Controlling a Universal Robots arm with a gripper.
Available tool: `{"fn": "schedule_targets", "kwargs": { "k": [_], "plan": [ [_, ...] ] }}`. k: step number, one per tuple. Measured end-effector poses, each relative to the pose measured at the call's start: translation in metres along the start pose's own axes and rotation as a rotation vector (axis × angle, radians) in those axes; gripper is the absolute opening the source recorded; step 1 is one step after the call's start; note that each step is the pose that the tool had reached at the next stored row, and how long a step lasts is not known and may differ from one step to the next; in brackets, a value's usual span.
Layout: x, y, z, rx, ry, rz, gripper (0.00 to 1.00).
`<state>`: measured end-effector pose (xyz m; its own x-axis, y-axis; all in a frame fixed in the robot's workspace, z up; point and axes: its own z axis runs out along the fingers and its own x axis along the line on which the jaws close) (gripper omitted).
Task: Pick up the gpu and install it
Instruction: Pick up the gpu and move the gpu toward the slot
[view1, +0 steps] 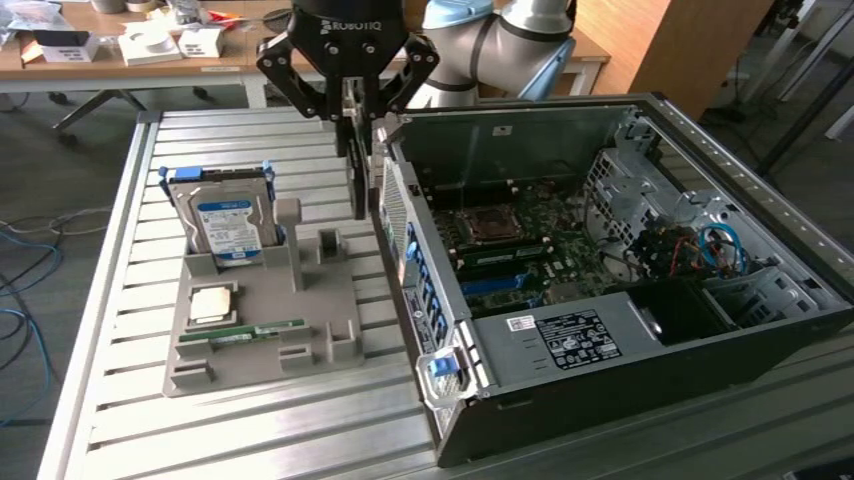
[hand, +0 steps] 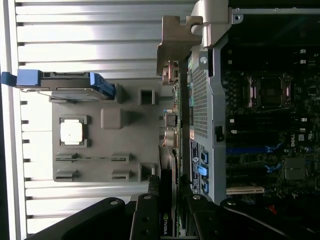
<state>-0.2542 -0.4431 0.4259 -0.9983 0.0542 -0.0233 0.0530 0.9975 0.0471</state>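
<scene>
Gripper (view1: 350, 108) jaws clamped on the gpu (view1: 358, 170). The card hangs below them, long axis horizontal, just outside the computer case (view1: 398, 215) rear panel, not yet over the motherboard (view1: 534, 240).

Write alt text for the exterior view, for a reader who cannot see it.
The gripper holds the gpu on edge, hanging between the grey parts tray and the open computer case. A hard drive stands upright in the tray, with a memory stick standing on its long edge, all on a slatted metal table.
</scene>
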Motion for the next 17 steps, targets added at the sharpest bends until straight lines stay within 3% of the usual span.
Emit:
{"fn": "schedule_targets", "kwargs": {
  "k": [17],
  "plan": [
    [-0.045,0.0024,0.0011,-0.0052,0.0004,0.000,0.26]
  ]
}}
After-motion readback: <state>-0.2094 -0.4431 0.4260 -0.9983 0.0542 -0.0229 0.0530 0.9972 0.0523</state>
